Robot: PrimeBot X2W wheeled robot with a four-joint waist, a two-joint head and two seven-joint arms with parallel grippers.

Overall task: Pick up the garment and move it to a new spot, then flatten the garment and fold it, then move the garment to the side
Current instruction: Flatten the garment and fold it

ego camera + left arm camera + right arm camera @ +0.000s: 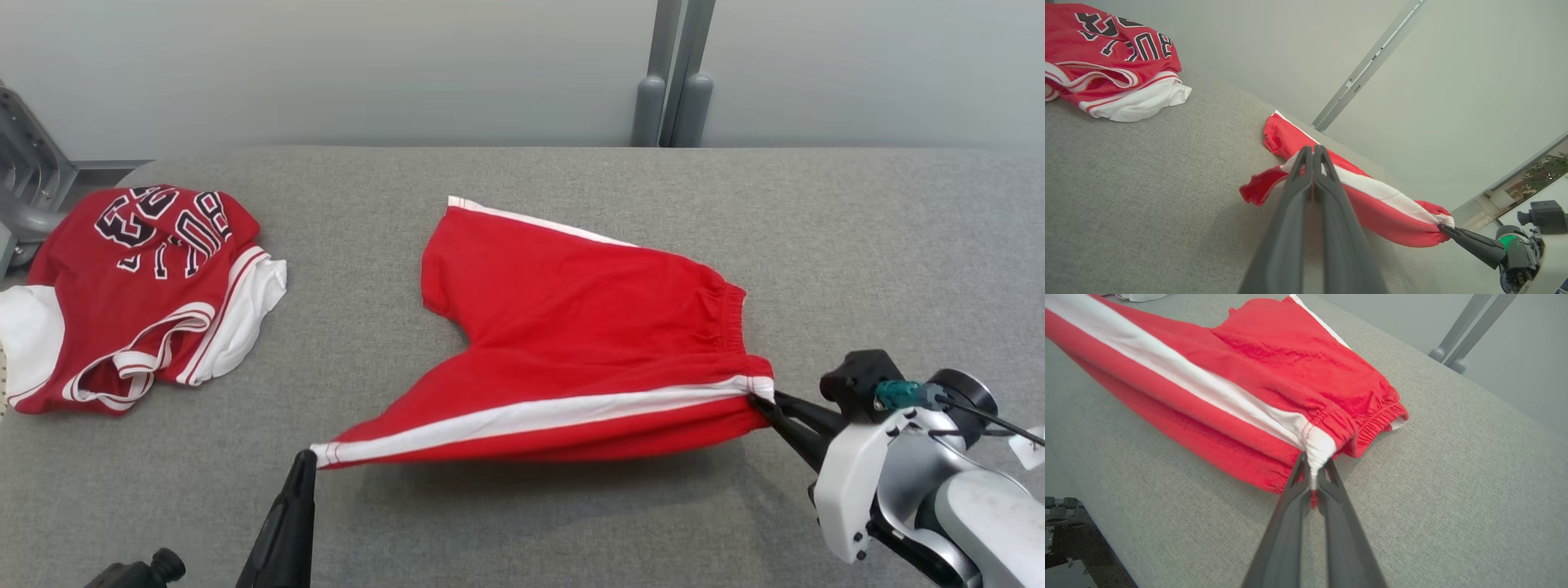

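The garment [571,327] is a pair of red shorts with a white side stripe, spread over the middle of the grey table. Its near edge is lifted and stretched taut between both grippers, casting a shadow below. My left gripper [306,459] is shut on the hem corner of the near leg, also seen in the left wrist view [1313,152]. My right gripper [759,400] is shut on the waistband end of the stripe; the right wrist view shows white fabric pinched between its fingers [1312,467]. The far leg [490,245] lies flat on the table.
A red and white jersey [139,286] with black lettering lies crumpled at the table's left end. A grey post [673,73] stands behind the far edge. The grey table surface [857,245] to the right of the shorts is bare.
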